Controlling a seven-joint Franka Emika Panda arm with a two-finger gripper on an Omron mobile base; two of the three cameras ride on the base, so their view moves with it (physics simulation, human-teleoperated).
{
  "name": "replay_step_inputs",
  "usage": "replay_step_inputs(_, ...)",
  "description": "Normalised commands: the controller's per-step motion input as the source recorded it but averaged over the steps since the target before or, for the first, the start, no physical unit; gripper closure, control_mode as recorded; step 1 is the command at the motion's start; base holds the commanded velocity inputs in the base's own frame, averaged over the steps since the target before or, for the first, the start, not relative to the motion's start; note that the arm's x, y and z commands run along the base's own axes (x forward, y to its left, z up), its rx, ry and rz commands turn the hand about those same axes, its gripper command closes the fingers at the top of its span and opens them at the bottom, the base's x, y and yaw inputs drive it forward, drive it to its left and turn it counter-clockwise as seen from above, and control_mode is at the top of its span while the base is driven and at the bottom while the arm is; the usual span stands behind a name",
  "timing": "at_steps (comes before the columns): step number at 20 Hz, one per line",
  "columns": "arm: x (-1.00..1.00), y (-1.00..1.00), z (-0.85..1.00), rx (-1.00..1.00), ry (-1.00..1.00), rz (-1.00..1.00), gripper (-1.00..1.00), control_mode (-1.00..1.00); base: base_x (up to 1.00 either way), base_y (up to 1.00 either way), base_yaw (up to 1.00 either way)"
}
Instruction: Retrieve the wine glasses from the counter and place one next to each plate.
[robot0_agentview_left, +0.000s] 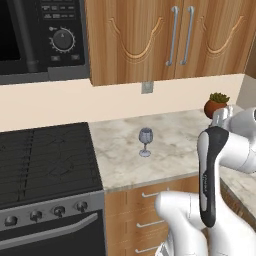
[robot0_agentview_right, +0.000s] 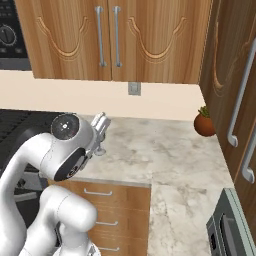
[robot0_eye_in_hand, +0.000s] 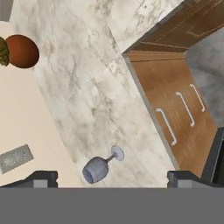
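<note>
The white arm (robot0_agentview_left: 215, 170) rises in the foreground, above the wooden drawers (robot0_agentview_right: 117, 210) with silver handles. The pincer (robot0_eye_in_hand: 112, 177) hangs above the worktop (robot0_agentview_left: 170, 150) with its fingers wide apart, holding nothing. One wine glass (robot0_agentview_left: 145, 141) stands upright on the marble, near the stove (robot0_agentview_left: 45, 165) and apart from the front edge; in the right base view the arm partly covers it. Farther back, a potted plant (robot0_agentview_left: 215, 105) sits in the corner. A wall outlet (robot0_agentview_left: 147, 87) and upper cabinets (robot0_agentview_left: 165, 35) lie behind.
</note>
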Motion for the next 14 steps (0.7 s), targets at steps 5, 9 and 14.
replay_step_inputs(5,0.00,0.00,0.00,0.07,0.00,-0.07,-1.00,-1.00,0.00,0.00,0.00)
replay_step_inputs(9,0.19,-0.13,0.00,0.09,0.04,0.02,-1.00,-1.00,0.00,0.00,0.00)
replay_step_inputs(14,0.42,-0.17,0.00,0.24,0.20,0.18,-1.00,-1.00,0.00,0.00,0.00)
